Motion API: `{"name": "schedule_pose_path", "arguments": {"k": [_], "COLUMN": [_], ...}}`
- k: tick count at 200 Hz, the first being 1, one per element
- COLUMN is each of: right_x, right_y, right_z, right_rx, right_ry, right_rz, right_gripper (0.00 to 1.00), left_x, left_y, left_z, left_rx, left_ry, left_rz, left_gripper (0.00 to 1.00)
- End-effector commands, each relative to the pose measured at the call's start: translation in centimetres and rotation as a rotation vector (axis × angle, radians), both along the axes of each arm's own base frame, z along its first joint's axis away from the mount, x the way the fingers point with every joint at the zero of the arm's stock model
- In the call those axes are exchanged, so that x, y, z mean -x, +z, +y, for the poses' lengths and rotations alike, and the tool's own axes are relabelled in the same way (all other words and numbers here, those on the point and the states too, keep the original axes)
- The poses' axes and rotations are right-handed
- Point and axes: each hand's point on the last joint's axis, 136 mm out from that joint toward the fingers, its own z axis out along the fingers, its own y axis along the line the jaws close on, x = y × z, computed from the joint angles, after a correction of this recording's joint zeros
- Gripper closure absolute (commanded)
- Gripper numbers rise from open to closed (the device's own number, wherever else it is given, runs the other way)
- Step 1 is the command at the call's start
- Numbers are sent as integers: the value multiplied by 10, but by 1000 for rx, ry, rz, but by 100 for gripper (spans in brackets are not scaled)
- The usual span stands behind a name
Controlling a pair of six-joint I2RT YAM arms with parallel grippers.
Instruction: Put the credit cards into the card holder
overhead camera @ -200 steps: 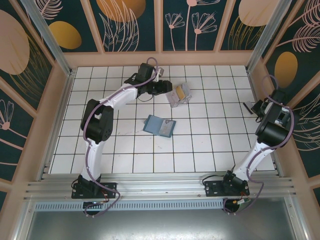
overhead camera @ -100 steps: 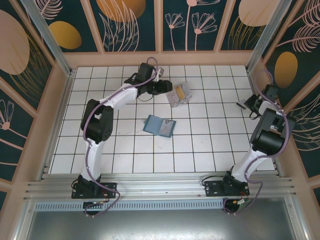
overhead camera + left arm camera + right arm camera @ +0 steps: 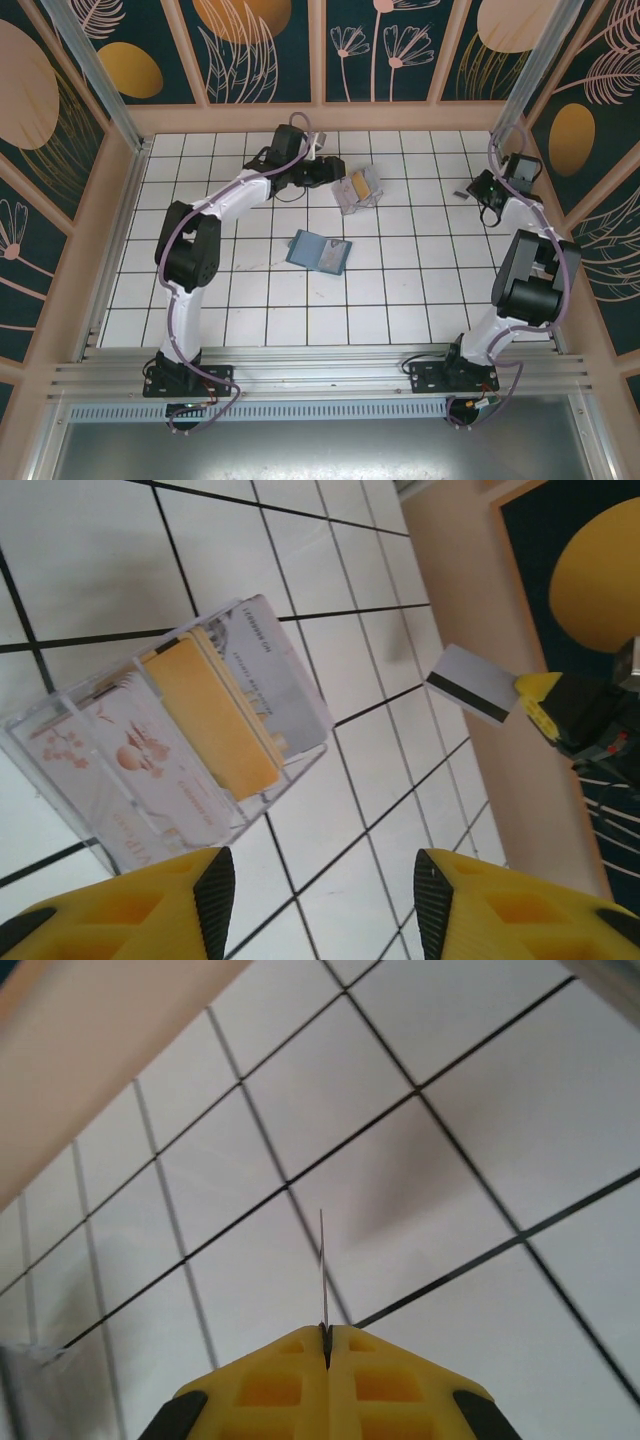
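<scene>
Transfer step, I'd say: the right jaws are clamped on one card (image 3: 322, 1260), and the left jaws gape beside the other cards (image 3: 200, 720). Next it needs bringing to the holder (image 3: 319, 251), edge aligned.

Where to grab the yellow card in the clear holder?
Probably pinch the yellow card by its exposed top edge from above, left gripper fingers across its flat faces: it stands on edge in the clear holder, between a floral card and a grey card.

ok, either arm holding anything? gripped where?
Right gripper: jaws shut on one end of a thin white card with a black magnetic stripe, the rest sticking out free. Left gripper: jaws open, nothing held.
</scene>
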Motion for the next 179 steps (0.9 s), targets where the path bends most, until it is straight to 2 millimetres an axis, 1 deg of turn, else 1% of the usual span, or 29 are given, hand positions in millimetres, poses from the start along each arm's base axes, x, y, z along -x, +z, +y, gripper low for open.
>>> {"name": "schedule_pose_path", "arguments": {"k": [1, 18, 47, 61, 76, 96, 115, 133, 156, 179], "right_x": [-5, -5, -1, 4, 8, 13, 16, 14, 12, 12], "right_y": [53, 70, 104, 119, 129, 140, 143, 141, 139, 135], "right_z": [28, 48, 96, 127, 161, 200, 232, 258, 281, 293], "right_rx": [-77, -108, -170, -236, -283, -323, -368, -410, -441, -473], "right_ry": [80, 132, 251, 324, 401, 468, 515, 567, 617, 643], "right_rz": [-147, -183, -268, -325, -363, -412, -447, -446, -438, -429], "right_gripper": [100, 100, 100, 100, 100, 100, 100, 100, 100, 100], "left_x": [2, 3, 5, 5, 6, 7, 9, 10, 10, 10], "left_y": [36, 45, 60, 64, 69, 72, 77, 81, 85, 84], "left_z": [-3, -5, -9, -9, -7, -3, -1, 0, -1, -1], "left_rx": [121, 175, 295, 343, 392, 454, 550, 613, 627, 628], "left_ry": [-14, -14, -8, 5, 26, 58, 75, 76, 72, 70], "left_rz": [-48, -49, -39, -30, -29, -16, 8, 29, 25, 29], "left_gripper": [46, 45, 44, 44, 44, 44, 45, 45, 45, 46]}}
